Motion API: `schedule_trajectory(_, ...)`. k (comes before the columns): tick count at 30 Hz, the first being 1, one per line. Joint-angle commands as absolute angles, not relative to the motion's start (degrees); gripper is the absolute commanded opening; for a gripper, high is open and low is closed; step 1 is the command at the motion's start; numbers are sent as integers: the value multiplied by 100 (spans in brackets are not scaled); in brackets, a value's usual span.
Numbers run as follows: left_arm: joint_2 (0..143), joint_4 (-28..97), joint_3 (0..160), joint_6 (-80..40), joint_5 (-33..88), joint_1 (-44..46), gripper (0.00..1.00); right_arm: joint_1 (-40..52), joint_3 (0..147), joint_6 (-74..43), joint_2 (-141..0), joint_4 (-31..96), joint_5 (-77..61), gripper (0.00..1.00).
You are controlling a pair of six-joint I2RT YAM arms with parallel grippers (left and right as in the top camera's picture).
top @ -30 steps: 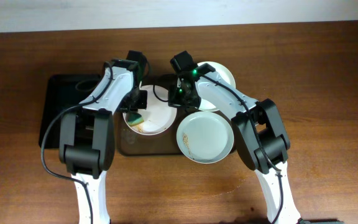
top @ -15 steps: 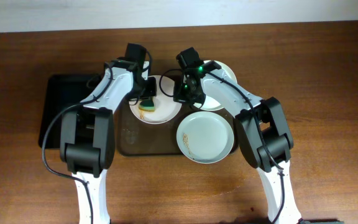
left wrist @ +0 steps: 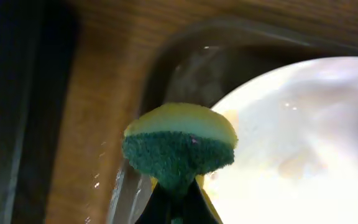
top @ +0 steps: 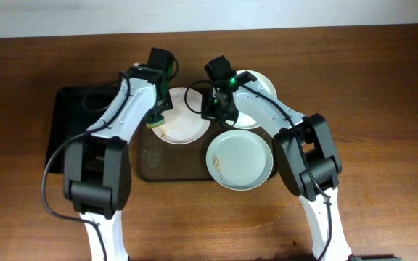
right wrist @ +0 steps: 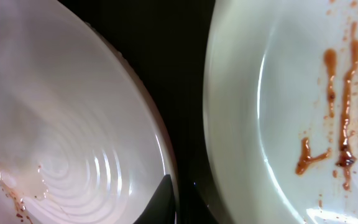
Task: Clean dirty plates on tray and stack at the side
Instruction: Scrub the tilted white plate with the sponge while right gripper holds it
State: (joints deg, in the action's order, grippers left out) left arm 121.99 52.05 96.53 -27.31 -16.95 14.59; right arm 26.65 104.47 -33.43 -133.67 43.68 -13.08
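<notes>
**Three plates and one sponge at the tray (top: 154, 165)**

From above, the brown tray sits on a wooden table (top: 383, 87). A black tray (top: 67, 134) lies just beside the tray's left edge. The far-left plate (top: 187, 127) rests on the far left part of the tray and has thin brown marks. The left gripper (top: 158, 114) is pinched tight on a yellow and green sponge (top: 158, 122) at that plate's left rim. The right gripper (top: 211, 110) is at the same plate's right rim. The near plate (top: 242, 156) sits at the tray's near right corner and sticks out over the tray's edge. The far-right plate (top: 261, 85) is at the tray's far right corner, partly hidden by the right arm.

From the left wrist, the sponge (left wrist: 179, 146) hangs over the tray's rim, just beside the far-left plate (left wrist: 291, 137). I cannot tell if they touch.

From the right wrist, the right gripper (right wrist: 173, 202) is squeezed on the rim of the far-left plate (right wrist: 61, 124). A dark strip of tray shows between it and a streaked plate (right wrist: 278, 155). I cannot tell which of the other two plates that is.
</notes>
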Motion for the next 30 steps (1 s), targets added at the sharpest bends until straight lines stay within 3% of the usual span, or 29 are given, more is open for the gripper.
schedule_trajectory(1, 12184, 5177, 9419, -2714, -1417, 1446, 1, 2709, 10405, -3376, -13539, 4427, -1160, 4)
schedule_trajectory(5, 12331, 4753, 9105, -2646, -1297, 1505, 1, 2709, 10405, -3376, -13539, 4429, -1179, 4)
schedule_trajectory(13, 12787, 3363, 9072, -1055, -1197, 1785, 1, 2709, 10405, -3374, -13539, 4427, -1179, 4)
schedule_trajectory(17, 12954, 3277, 9072, -1063, -1949, 1785, 1, 2709, 10405, -3374, -13539, 4431, -1177, 4)
schedule_trajectory(21, 12929, 4018, 9218, -1531, -3568, 1785, 1, 2709, 10405, -3374, -13539, 4427, -1177, 4)
schedule_trajectory(25, 12934, 4976, 9284, -1372, -2383, 1785, 1, 2709, 10405, -3374, -13539, 4412, -1177, 4)
schedule_trajectory(30, 12984, 5437, 9273, 237, -91, 1796, 1, 2709, 10405, -3374, -13539, 4414, -1177, 4)
